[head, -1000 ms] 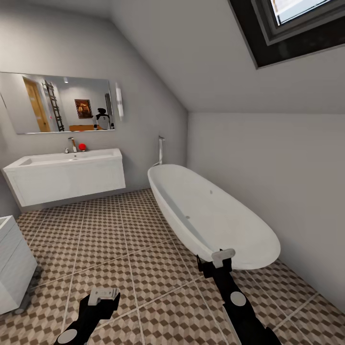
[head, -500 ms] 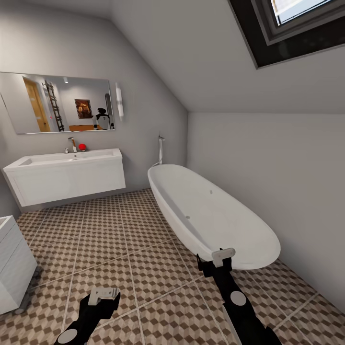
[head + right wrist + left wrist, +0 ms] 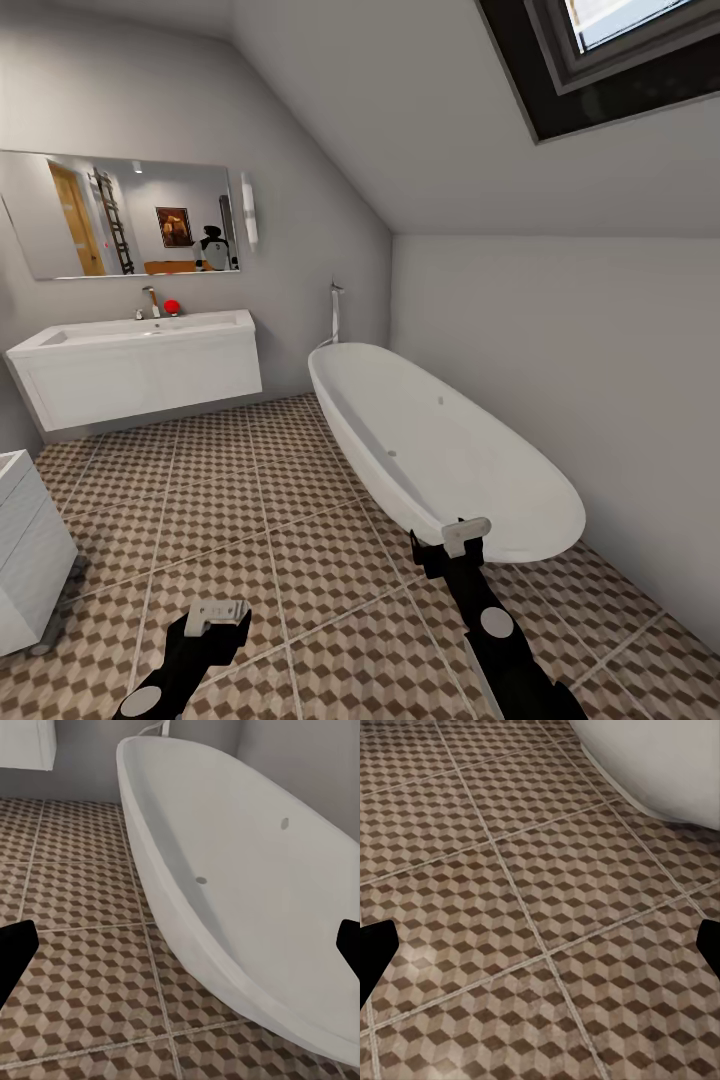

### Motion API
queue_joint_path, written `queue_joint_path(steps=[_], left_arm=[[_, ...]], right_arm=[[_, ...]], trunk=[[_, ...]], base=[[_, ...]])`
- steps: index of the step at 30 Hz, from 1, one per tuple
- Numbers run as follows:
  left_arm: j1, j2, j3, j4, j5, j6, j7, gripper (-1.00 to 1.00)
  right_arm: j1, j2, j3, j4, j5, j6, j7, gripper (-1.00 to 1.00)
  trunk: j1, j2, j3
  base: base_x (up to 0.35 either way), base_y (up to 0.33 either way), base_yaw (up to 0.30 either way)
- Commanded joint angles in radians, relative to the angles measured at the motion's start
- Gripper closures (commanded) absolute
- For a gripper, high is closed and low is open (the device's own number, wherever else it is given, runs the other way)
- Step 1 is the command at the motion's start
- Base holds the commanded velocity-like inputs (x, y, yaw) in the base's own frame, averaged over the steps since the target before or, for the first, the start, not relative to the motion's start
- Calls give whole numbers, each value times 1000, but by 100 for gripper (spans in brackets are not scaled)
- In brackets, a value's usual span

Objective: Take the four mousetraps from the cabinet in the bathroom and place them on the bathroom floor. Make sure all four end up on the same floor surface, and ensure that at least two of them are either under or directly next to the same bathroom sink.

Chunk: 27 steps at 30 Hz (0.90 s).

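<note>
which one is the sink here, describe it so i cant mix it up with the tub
Start at the wide rectangular wall mirror on the grey wall. Directly below it hangs the white rectangular wall-hung basin-vanity, clear of the cube-patterned tile floor, with a chrome tap on top. Unlike the oval white freestanding bathtub beside it, it is boxy and flat-fronted.

No text, label, brand, number or sign can be read in any of the views. The framed picture reflected in the mirror (image 3: 120, 215) above the bathroom sink (image 3: 135, 362) is too small and blurred for any lettering to be made out. No markings are seen on the bathtub (image 3: 440, 450), on the bathroom floor (image 3: 250, 520), or on the pale plates of the two arms.
</note>
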Motion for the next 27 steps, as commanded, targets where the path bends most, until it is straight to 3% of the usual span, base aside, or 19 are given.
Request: queue_joint_path(steps=[1,7,27], left_arm=[[0,0,0,-2,-1,5,0,-100],[0,-1,-4,-7,-1,6,1,-100],[0,-1,-4,-8,-1,7,0,-100]], right_arm=[[-1,0,2,-1,10,8,-6,-100],[-1,0,2,-1,12,8,-6,-100],[-1,0,2,-2,11,8,-6,-100]], trunk=[[0,-1,-1],[0,-1,-1],[0,-1,-1]], base=[[0,0,0],[0,0,71],[0,0,225]])
